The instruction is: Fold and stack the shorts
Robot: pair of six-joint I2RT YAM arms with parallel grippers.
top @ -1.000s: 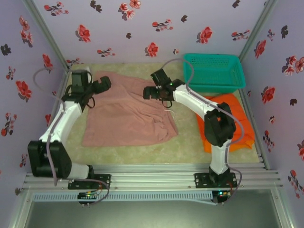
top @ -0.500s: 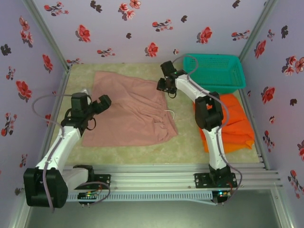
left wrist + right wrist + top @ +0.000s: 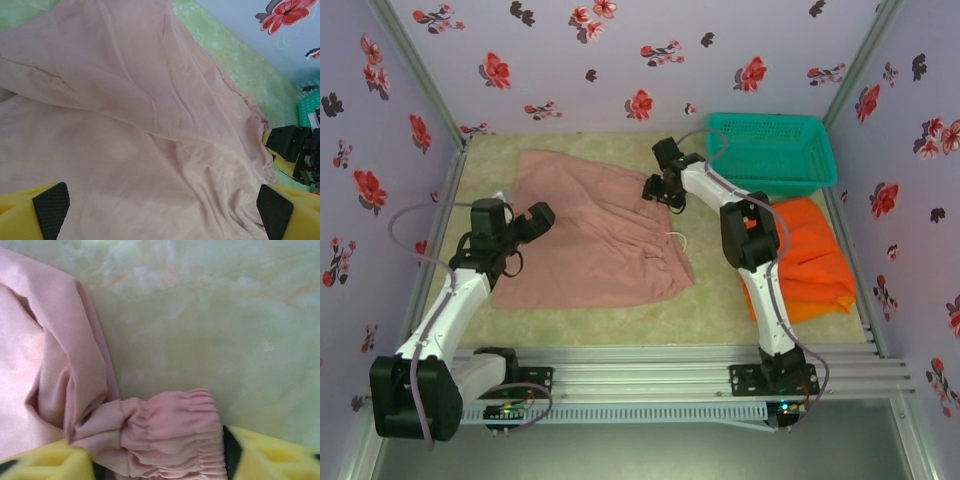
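Top external view: the pink shorts (image 3: 590, 235) lie spread on the counter (image 3: 710, 310). The far end of their waistband is between the closing fingers of the right hand (image 3: 660, 187). The left hand (image 3: 533, 220), fingers wide apart, hangs at the left edge, well above the cloth. Orange shorts (image 3: 815, 260) lie off to the right, near a teal basket (image 3: 770, 180).
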